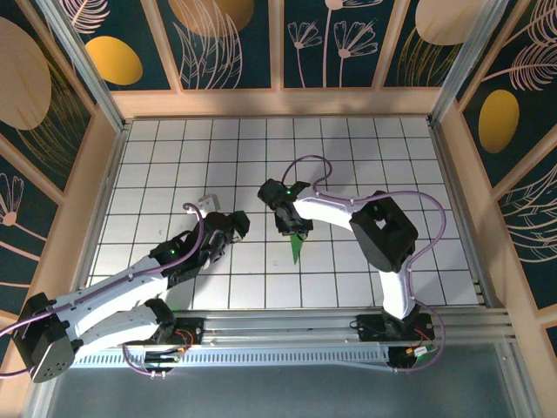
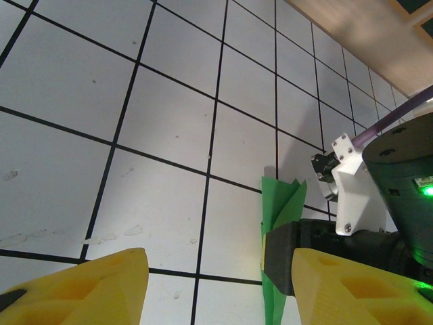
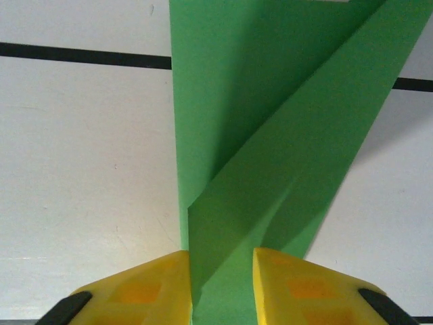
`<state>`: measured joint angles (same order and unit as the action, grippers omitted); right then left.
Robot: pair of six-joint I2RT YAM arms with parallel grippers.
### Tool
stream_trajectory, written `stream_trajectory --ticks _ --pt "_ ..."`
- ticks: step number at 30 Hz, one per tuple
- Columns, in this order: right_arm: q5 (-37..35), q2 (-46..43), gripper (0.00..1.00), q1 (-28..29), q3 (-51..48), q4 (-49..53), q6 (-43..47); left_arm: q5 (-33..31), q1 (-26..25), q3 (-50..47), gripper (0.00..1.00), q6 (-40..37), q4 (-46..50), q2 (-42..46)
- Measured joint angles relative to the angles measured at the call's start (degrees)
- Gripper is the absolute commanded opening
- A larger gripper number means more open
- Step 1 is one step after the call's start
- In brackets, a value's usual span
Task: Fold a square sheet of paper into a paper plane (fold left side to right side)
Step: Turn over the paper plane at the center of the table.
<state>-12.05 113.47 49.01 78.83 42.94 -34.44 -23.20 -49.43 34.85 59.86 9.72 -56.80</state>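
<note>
The square sheet of paper is folded into a slim green paper plane (image 1: pixel 297 249) that lies on the white tiles, point toward the arms' bases. My right gripper (image 1: pixel 292 229) comes down on its middle. In the right wrist view the layered green folds (image 3: pixel 270 135) fill the narrow gap between the yellow fingers (image 3: pixel 155 284) of the right gripper (image 3: pixel 222 267). From the left wrist I see the plane (image 2: pixel 279 203) pinched under the right gripper's black finger (image 2: pixel 291 254). My left gripper (image 2: pixel 216 271) stands open just left of the plane (image 1: pixel 233 226), holding nothing.
The tiled floor (image 1: pixel 174 157) is boxed in by wooden walls (image 1: pixel 278 103) on three sides. An aluminium rail (image 1: pixel 287 326) with the arm bases runs along the near edge. The right arm's elbow (image 1: pixel 383 231) hangs over the tiles to the right of the plane.
</note>
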Motion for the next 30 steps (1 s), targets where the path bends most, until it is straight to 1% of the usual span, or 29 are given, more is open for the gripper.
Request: stream_trajectory --ticks 7,12,17,20,23,26,28,30 --pt "0.00 0.00 0.13 0.00 0.00 -0.04 0.07 -0.02 0.00 0.00 0.58 0.00 0.02 -0.24" --pt "-0.20 0.00 0.00 0.00 0.00 0.00 0.13 -0.11 0.00 0.00 0.58 0.00 0.81 -0.24" --pt "-1.42 -0.07 0.00 0.00 0.00 0.11 0.00 -1.07 0.00 0.00 0.59 0.00 1.73 0.11" --pt "-2.14 -0.98 0.00 0.00 0.00 0.57 0.02 -1.33 0.22 0.02 0.64 0.15 2.36 0.59" --pt "-2.69 -4.35 0.00 -0.24 -0.22 0.37 0.90 -0.96 1.22 0.07 0.67 0.42 2.71 1.25" --pt "-1.81 -11.30 0.00 -1.07 -2.75 -2.38 2.08 0.66 3.10 0.07 0.71 0.61 2.71 2.54" --pt "0.85 -18.27 0.00 -2.91 -6.51 -6.45 3.02 2.10 4.48 0.07 0.72 0.94 2.43 3.78" --pt "5.25 -24.72 0.00 -5.68 -10.99 -11.58 3.72 3.74 5.70 -0.02 0.73 1.42 1.77 4.83"
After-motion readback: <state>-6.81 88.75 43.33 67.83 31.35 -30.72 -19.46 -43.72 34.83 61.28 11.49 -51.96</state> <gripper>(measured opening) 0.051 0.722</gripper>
